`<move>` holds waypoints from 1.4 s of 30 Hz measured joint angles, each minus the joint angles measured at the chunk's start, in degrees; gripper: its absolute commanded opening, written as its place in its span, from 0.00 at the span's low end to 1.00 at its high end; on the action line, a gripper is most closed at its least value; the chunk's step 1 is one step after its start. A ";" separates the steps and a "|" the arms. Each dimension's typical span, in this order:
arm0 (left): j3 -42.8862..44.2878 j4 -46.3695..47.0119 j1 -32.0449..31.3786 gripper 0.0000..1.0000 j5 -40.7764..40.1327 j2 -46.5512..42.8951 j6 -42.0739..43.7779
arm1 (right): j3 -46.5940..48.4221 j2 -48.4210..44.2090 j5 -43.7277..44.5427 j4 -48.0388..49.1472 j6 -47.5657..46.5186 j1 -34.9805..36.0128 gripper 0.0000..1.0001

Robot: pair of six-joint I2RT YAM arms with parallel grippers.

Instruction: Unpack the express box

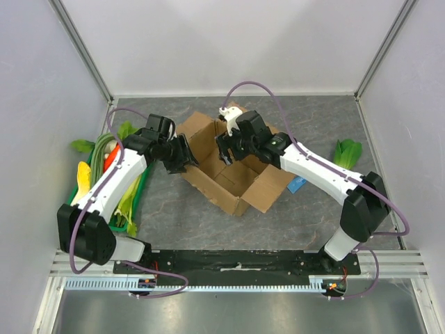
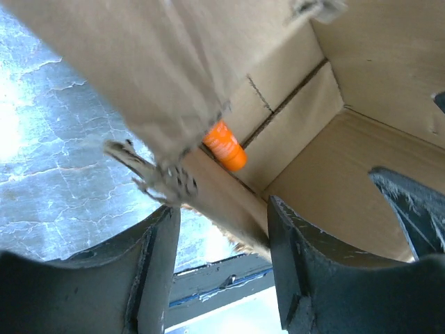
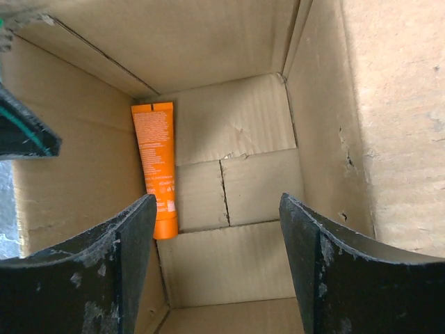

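The express box (image 1: 240,182) is a brown cardboard carton standing in the middle of the table with its flaps spread open. An orange tube (image 3: 154,167) lies on the box floor against one wall; its cap also shows in the left wrist view (image 2: 226,147). My left gripper (image 1: 183,154) is open at the box's left wall, and in the left wrist view (image 2: 221,209) the wall's torn edge (image 2: 229,209) runs between the jaws. My right gripper (image 1: 226,150) is open and empty above the box opening, looking down into the box in the right wrist view (image 3: 217,200). The tube lies beside its left finger (image 3: 132,243).
A green tray (image 1: 134,198) of vegetables sits at the left by the left arm. A leafy green (image 1: 346,152) and a small blue item (image 1: 297,184) lie right of the box. The white wrist mount of my right gripper is at the box's far side. Enclosure walls stand all round.
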 measured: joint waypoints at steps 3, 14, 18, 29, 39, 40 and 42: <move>-0.20 1.03 0.00 0.59 -0.33 3.21 0.00 | -0.87 0.55 0.07 0.02 -0.74 0.74 0.77; 1.92 5.81 -0.02 0.02 -1.44 8.96 0.55 | -1.88 1.77 2.64 0.04 -2.69 5.51 0.77; 2.10 5.97 -0.57 0.02 -1.33 8.87 1.11 | -1.95 1.92 5.27 0.07 -2.84 6.29 0.76; 6.71 3.19 -5.73 0.02 -7.15 8.76 0.00 | 0.83 10.51 11.91 -1.86 2.58 6.67 0.76; 7.02 1.62 -7.34 0.02 -11.08 8.79 -5.42 | 1.62 13.84 18.56 -1.31 9.22 7.65 0.75; 7.02 1.62 -7.34 0.02 -11.30 8.79 -5.81 | 1.62 14.25 19.28 -1.25 9.70 7.72 0.75; 7.15 1.29 -7.34 0.02 -11.69 8.79 -6.47 | 1.62 15.02 20.35 -1.29 10.47 7.93 0.75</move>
